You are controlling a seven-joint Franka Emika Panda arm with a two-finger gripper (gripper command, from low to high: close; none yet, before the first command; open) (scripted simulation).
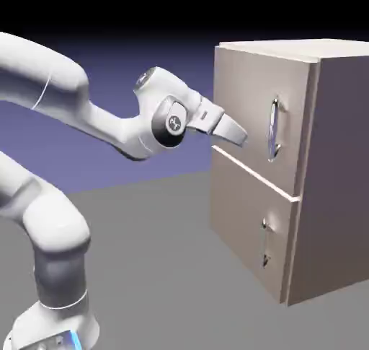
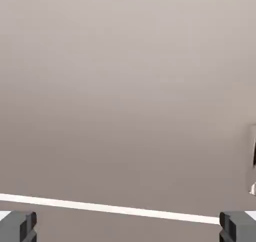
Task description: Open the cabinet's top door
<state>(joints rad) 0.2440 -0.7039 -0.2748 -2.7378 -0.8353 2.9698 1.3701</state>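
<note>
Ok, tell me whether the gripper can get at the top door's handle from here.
Probably yes, with a sideways shift: the gripper is open and nothing shows between it and the handle, which sits off to the hand view's right edge.

- I see smooth, matt beige-brown upper door panel point(image 1: 245, 96), like painted wood.
- Its vertical silver bar handle point(image 1: 273, 130) looks like glossy metal to me.
- I see smooth, glossy white robot arm point(image 1: 58, 226), plastic-looking.

Soft light brightens the cabinet's top point(image 1: 310, 49), its side dim, with glare on the handles point(image 1: 273, 130).
</note>
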